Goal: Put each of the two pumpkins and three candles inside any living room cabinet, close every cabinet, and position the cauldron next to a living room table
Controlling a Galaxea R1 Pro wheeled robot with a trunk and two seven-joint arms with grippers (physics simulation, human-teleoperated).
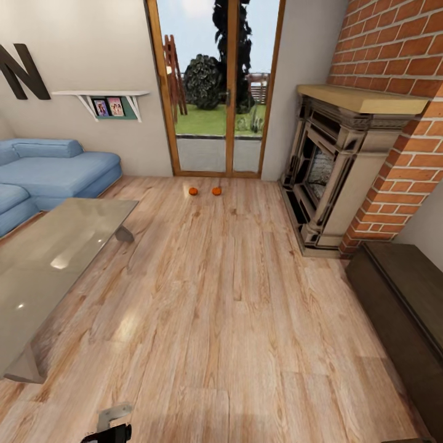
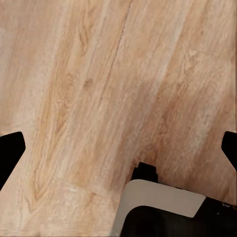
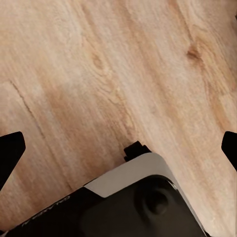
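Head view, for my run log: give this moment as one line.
phase: in transit | pumpkins: on floor by glass door | table: left | cabinet: right, closed | tools: open, empty

The only thing I can read is one big dark letter "N" [image 1: 21,72] mounted on the pale wall [image 1: 92,49] above the blue sofa [image 1: 55,169]. Faint grey print on the robot's dark body [image 3: 49,210] in my right wrist view is too blurred to read.
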